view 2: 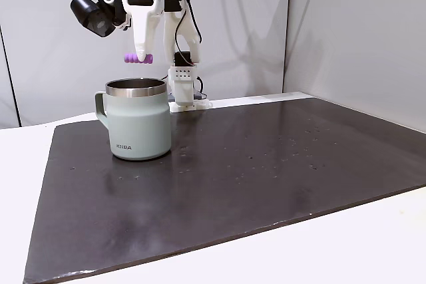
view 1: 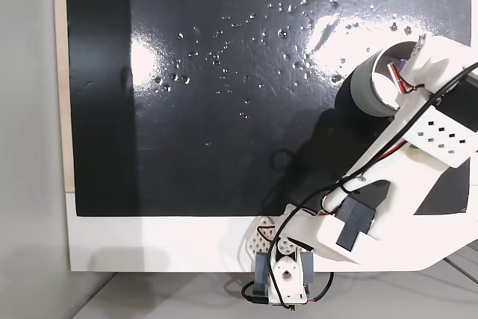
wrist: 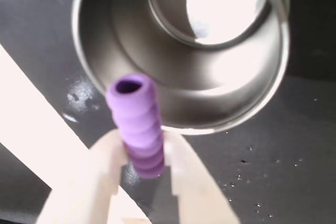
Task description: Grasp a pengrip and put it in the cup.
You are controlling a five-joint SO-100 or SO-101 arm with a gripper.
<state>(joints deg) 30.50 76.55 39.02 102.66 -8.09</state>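
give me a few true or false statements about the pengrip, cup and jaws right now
1. The gripper holds the pengrip between its jaws. True.
2. The pengrip lies inside the cup. False: it hangs above the rim.
3. The cup is tipped on its side. False: it stands upright on the dark mat.
4. The cup looks empty inside. True.
5. The pengrip is green. False: it is purple.
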